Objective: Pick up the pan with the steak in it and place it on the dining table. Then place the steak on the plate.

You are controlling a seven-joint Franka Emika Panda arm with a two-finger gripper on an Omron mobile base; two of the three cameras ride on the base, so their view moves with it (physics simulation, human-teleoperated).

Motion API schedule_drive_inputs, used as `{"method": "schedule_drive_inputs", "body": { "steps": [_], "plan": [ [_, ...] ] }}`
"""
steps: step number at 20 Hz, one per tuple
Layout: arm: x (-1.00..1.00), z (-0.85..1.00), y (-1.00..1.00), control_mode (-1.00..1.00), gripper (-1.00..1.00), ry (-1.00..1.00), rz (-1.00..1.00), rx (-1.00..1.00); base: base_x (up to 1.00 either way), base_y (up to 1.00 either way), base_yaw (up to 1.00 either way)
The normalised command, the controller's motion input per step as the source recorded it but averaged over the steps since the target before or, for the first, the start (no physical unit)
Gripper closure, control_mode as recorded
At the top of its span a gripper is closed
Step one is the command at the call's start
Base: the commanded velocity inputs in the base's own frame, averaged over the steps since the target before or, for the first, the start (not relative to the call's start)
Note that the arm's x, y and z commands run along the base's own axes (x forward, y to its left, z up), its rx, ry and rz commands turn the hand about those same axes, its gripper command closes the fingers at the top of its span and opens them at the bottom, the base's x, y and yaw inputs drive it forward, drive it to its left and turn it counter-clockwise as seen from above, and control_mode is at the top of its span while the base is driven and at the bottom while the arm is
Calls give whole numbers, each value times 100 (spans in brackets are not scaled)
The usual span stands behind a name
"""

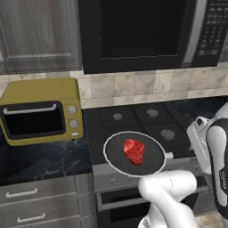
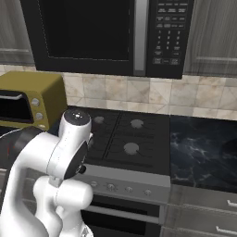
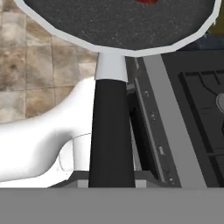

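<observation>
Toaster oven point(image 1: 41, 111), mustard yellow, stands on the black marbled counter point(image 1: 40, 161) well off to the left of the fingers, clear of the work. Next rightward comes the pan point(image 1: 133, 153), its pale rim overhanging the front edge of the stove point(image 1: 147, 120), apparently lifted off the burners rather than resting on one. The steak point(image 1: 134, 151) lies near the middle of the pan, a small red lump on the dark base. Further right the short silvery neck of the handle runs toward the gripper point(image 1: 189, 153), which is mostly hidden behind the arm's white links.

From the hand view the handle point(image 3: 110, 131) runs straight down between where the fingers sit, and the pan's dark round fills the top. The tips themselves are cut off at the bottom, so whether they are clenched on the handle cannot be told for certain; the hovering pan suggests they hold it.

The pan is rigid and probably fairly heavy, with its weight far out from the handle, so it will tend to droop and twist about a smooth round grip. The steak is loose, soft and likely to slide if the pan tilts. A firm hold on the handle, close to the neck, and a level carry look wise.
</observation>
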Motion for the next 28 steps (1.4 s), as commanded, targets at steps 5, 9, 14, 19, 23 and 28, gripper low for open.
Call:
{"method": "schedule_drive_inputs", "body": {
  "steps": [5,9,14,19,23,28],
  "plan": [
    [-19,4,0,-100,100,-2,1,6,0,0,0],
    [-9,3,-11,-100,100,0,5,5,0,0,0],
    [-8,-1,-3,100,100,0,2,1,-30,0,1],
    [0,0,0,100,100,0,0,0,-100,6,4],
    [0,0,0,100,100,0,0,0,-57,6,29],
    [0,0,0,100,100,0,0,0,-5,0,50]
  ]
}}
